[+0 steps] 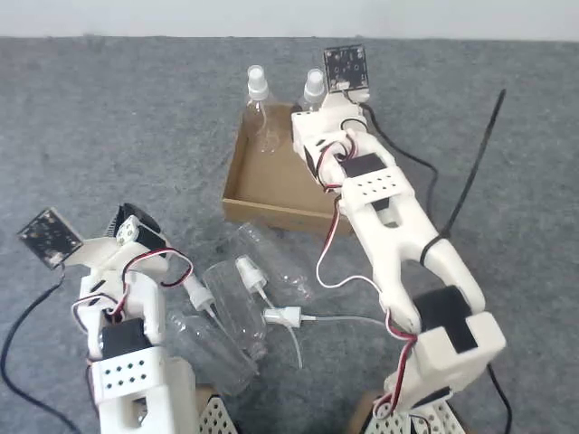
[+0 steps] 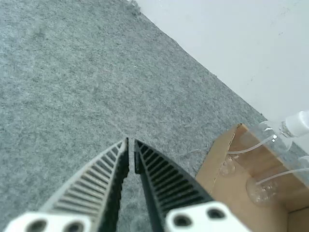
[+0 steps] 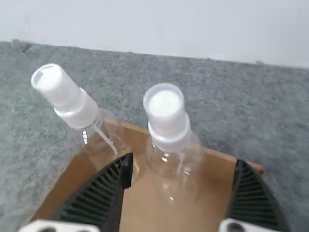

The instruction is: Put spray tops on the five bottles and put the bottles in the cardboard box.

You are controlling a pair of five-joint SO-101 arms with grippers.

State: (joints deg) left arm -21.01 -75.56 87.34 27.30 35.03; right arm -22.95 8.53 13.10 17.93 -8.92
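A: Right gripper (image 3: 182,166)?
B: It is hanging spread wide, facing two capped bottles (image 3: 166,145) standing in the cardboard box (image 3: 137,208).
A: Left gripper (image 2: 131,142)?
B: Pressed together, hovering over the grey surface (image 2: 72,72); three more bottles (image 1: 222,348) are lying nearby.

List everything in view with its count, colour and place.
Cardboard box: one, brown, on the carpet ahead of the right arm.
Upright bottles: two, clear with white tops, at the box's far side.
Lying bottles: three, clear, on the carpet between the arms.
Spray tops: three, white, among the lying bottles.
Carpet: one, grey, underneath everything.
Left pincer: one, black, shut, over bare carpet.
Right pincer: one, black, open, by the upright bottles.
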